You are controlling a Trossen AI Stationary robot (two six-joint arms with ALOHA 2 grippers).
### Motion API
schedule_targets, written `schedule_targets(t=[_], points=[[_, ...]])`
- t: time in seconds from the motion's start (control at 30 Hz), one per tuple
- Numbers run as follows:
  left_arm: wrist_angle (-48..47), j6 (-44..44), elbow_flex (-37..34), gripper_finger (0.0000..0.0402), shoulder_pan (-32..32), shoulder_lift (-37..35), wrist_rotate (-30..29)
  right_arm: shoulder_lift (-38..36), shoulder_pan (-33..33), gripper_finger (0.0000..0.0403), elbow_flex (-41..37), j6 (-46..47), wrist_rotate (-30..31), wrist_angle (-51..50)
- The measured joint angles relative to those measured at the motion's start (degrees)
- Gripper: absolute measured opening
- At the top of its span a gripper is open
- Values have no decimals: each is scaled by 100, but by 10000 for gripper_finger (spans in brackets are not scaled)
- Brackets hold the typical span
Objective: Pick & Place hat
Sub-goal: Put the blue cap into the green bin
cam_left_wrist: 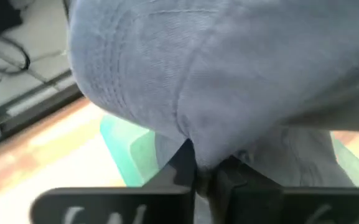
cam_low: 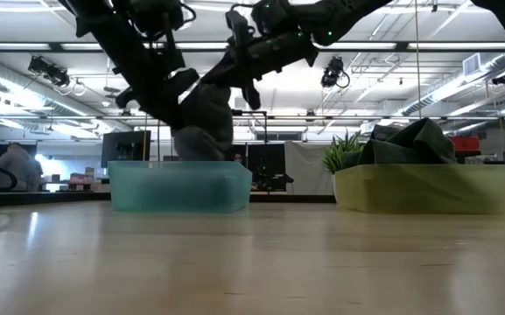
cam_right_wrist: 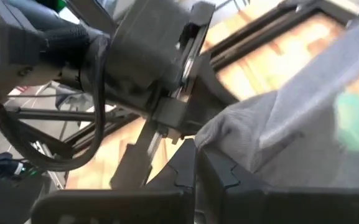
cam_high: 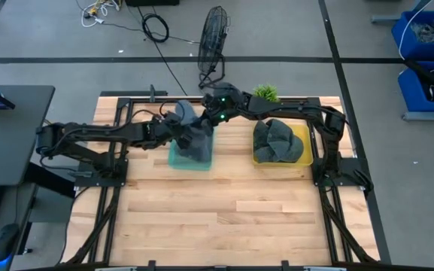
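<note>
Two grippers: both clamp one grey hat [cam_high: 190,135], above the teal bin [cam_high: 177,159].
Left gripper [cam_high: 173,132]: jaws pressed together on a fold of the hat.
Hat: soft grey cloth, stitched rows visible, crumpled, drooping from both jaws into the bin.
Right gripper [cam_high: 207,120]: jaws pinching the hat's other edge.
Yellow bin [cam_high: 304,143]: holds dark green hats [cam_high: 273,140], well apart from both jaws.

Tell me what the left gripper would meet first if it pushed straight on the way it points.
The left gripper is already shut on the grey hat; past it probably comes the teal bin, though depth is unclear.
</note>
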Motion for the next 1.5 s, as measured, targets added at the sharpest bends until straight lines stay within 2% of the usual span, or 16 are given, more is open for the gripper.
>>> schedule_targets(t=[0.17,0.27,0.4,0.5,0.6,0.7,0.9,1.07,1.3,1.5], points=[[-219,884,292,11,4,-372,265,-309,-40,10,-4,-147,65,-76],[-883,1745,820,8,-11,-563,754,-494,-32,10,15,-172,21,-436],[-2236,2650,1678,6,-49,-533,1018,-469,72,10,9,-290,90,-1313],[-2680,3083,1944,7,-54,-382,1312,-426,239,10,18,-311,325,-1640],[-2618,3567,1892,7,-56,-247,1589,-341,470,10,6,-316,540,-1822],[-2526,3667,1631,8,-76,8,1684,-293,702,10,-9,-311,668,-1985],[-2273,3861,1346,8,-122,486,1612,-56,1057,10,-10,-275,1477,-2137],[-1820,4209,1351,8,-166,558,1500,286,1109,10,-10,-273,2094,-2119],[-2009,4194,1351,9,20,560,1412,561,1102,10,-15,-274,2133,-1695],[-1891,4254,1354,19,64,607,1722,561,1052,10,-15,-429,2127,-1820]])
